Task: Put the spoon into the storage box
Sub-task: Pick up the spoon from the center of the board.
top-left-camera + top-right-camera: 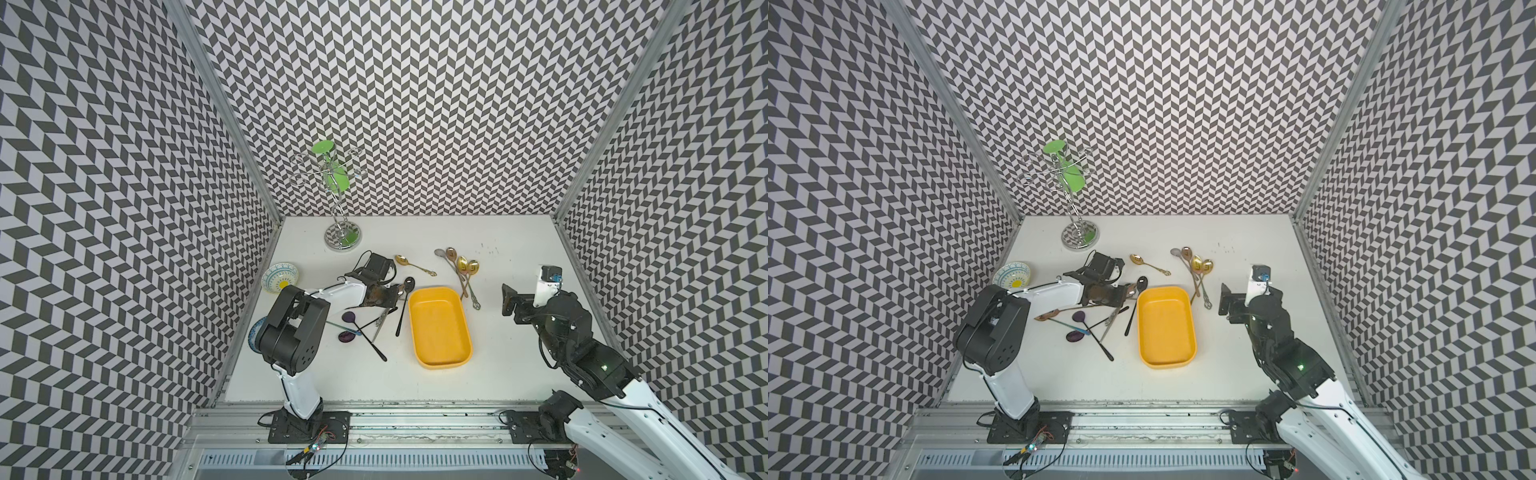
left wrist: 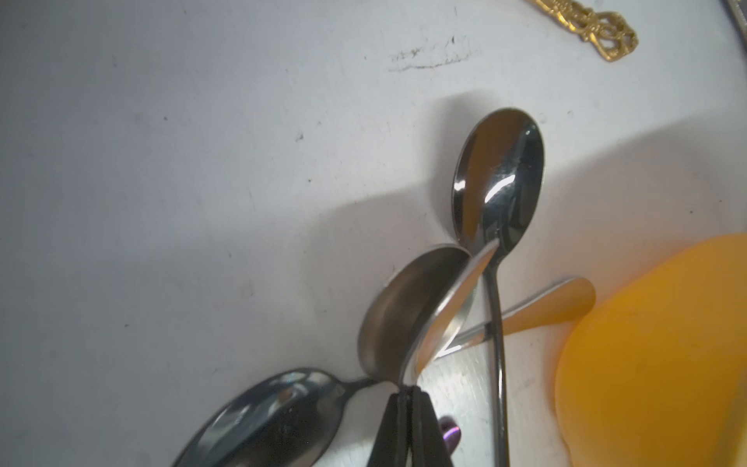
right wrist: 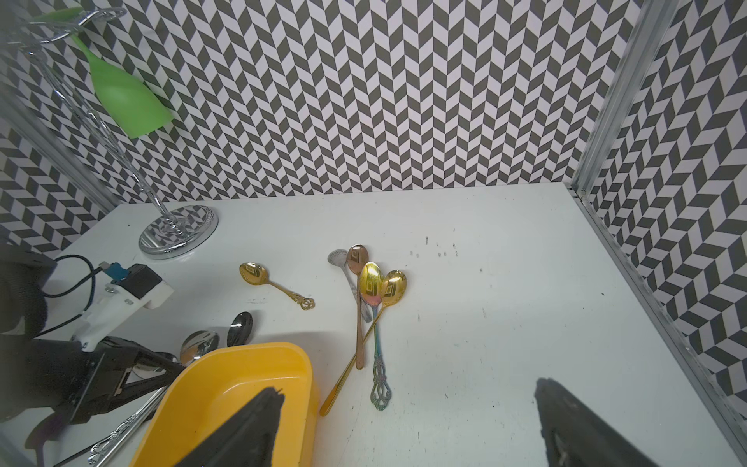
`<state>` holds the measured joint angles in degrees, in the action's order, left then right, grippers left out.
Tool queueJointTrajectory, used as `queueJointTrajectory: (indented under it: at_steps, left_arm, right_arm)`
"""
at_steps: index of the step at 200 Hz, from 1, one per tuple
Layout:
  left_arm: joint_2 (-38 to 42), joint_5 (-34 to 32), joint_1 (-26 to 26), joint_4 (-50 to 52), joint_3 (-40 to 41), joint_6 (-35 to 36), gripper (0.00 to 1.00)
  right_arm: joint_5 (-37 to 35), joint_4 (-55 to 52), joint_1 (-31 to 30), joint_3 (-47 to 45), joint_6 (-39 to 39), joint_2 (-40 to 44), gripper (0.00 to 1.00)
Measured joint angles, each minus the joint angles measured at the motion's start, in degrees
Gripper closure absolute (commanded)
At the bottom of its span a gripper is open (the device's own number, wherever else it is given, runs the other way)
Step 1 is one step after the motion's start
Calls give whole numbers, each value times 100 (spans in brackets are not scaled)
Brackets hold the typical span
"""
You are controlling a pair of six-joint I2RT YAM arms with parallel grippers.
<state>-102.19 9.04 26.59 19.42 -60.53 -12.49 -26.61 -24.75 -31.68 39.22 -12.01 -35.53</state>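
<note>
Status: grasp made, transfer not yet done.

Left pincer point(image 2: 409, 404) is clenched on the neck of a polished silver metal spoon point(image 2: 408, 319). The spoon's bowl stands tilted on edge just ahead of the fingertips. Whether it has cleared the white surface point(image 2: 202, 202) cannot be told.

Shallow yellow plastic storage box point(image 1: 438, 328), rectangular with rounded corners, is empty in both top views. It sits just beside the left pincer, on the side toward the right arm. The held spoon is near one corner of the box but outside the rim.

Right pincer point(image 3: 408, 436) is released, jaws wide, holding nothing. It hangs beyond the box from the left pincer.

Loose items: a glossy black long-handled spoon point(image 2: 499, 174) lies just past the held spoon and appears to touch its bowl edge. A second dark spoon point(image 2: 275, 416) lies close beside the fingertips. A cluster of gold and rose-coloured spoons point(image 1: 461, 270) lies nearer the right pincer.

Judged remaining: lift the spoon clear of its neighbours, carry it over the rim, let go. After that, every other spoon waits outside the box.
</note>
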Motion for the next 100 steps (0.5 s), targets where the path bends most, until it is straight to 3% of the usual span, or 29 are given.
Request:
queueJointTrajectory:
  at_steps: [63,100]
  left_arm:
    - [420,459,-280,-7,-2,-20,100]
    - [457,1185,-573,-107,66,-243,100]
  right_arm:
    - [-2,2,0,-2,0,0,1]
    - [-4,4,0,-2,0,0,1]
